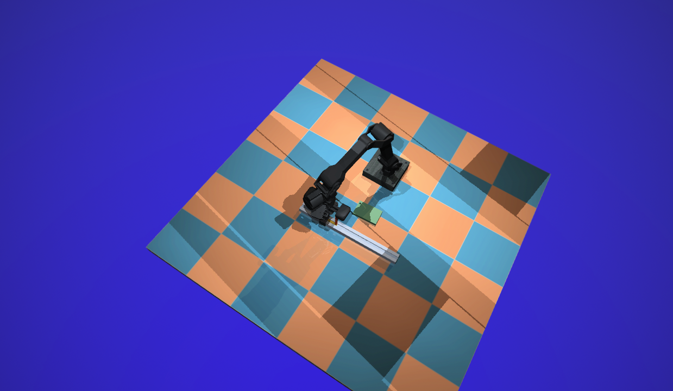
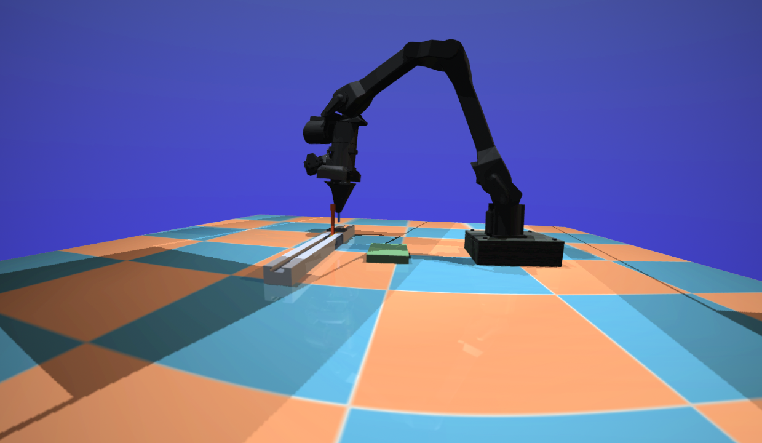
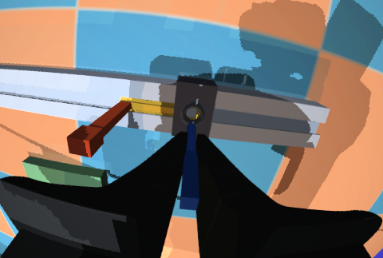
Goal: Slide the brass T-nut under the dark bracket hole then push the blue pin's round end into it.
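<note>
Carrying the pin over to the bracket looks like the step in hand, with the nut's placing and sliding apparently done. From the top, the arm (image 1: 345, 158) reaches out from its base and its wrist hides the bracket end of the rail (image 1: 365, 239) (image 2: 306, 256) (image 3: 259, 104); the handle (image 1: 336, 220) (image 2: 333, 220) (image 3: 108, 124) shows just beside it, and the tray (image 1: 368, 213) (image 2: 387, 253) (image 3: 65, 173) lies between the rail and the base. In the exterior view the fingers (image 2: 339, 210) point down above the far part of the rail, with the pin (image 2: 338, 217) (image 3: 189, 174) sticking out below them and the handle standing up from the slot close by. The bracket (image 2: 344, 227) (image 3: 194, 106) is small and dark there, and the pin's tip is above it, seemingly not in it. The wrist view tells most: the fingers are clamped on the pin, whose round end lies at the near edge of the bracket's hole as seen from there. Brass from the nut (image 3: 152, 107) shows in that hole and along the slot between handle and bracket. The next move calls for centring the tip over the hole, then pressing straight down into the nut before letting go. A slight offset could catch the pin on the rim, and brushing the handle could shift the nut.
</note>
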